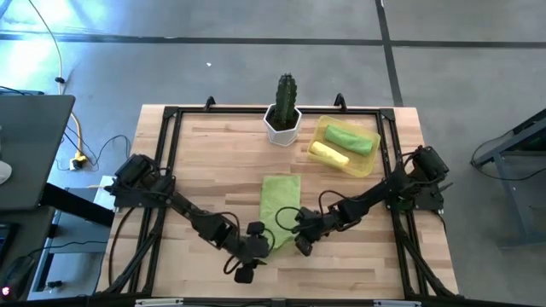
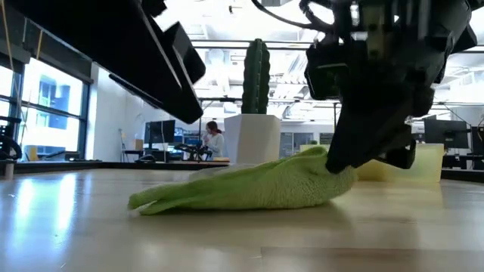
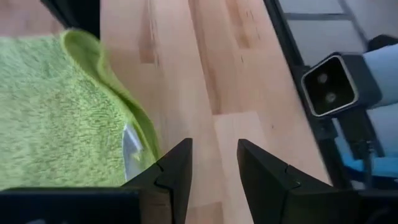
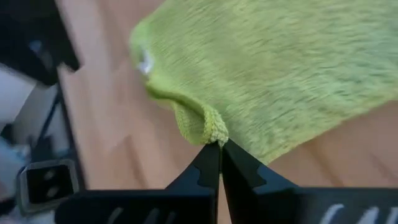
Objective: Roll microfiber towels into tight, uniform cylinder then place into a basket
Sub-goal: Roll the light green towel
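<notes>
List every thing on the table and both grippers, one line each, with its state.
flat green towel: unrolled, lying on the table, one corner pinched and lifted.
right gripper: shut on the flat green towel's corner.
left gripper: open, empty, beside the towel's edge.
rolled green towel: rolled, in the basket.
yellow towel: rolled, in the basket.
basket: holding two rolls.
cactus pot: upright.

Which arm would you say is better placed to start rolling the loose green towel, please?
Right, probably. The right gripper is already shut on a corner of the green towel at its near edge, while the left gripper is open over bare table beside it, holding nothing.
</notes>
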`<control>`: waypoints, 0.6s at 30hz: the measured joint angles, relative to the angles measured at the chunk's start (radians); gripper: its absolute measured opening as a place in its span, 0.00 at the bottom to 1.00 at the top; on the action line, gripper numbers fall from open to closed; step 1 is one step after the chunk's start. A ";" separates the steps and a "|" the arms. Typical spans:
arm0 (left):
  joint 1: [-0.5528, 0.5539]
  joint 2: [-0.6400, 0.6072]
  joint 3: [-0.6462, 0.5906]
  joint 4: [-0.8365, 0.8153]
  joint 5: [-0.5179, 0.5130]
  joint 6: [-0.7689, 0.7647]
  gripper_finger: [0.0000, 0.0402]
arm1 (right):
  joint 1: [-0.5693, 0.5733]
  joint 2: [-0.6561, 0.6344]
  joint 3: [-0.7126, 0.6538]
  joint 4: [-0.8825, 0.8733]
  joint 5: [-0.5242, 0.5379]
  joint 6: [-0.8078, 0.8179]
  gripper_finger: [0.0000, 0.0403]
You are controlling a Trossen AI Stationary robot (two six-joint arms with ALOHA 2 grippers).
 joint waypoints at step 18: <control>-0.031 0.000 -0.001 -0.209 -0.243 0.209 0.40 | 0.022 0.000 0.002 -0.174 0.125 0.091 0.00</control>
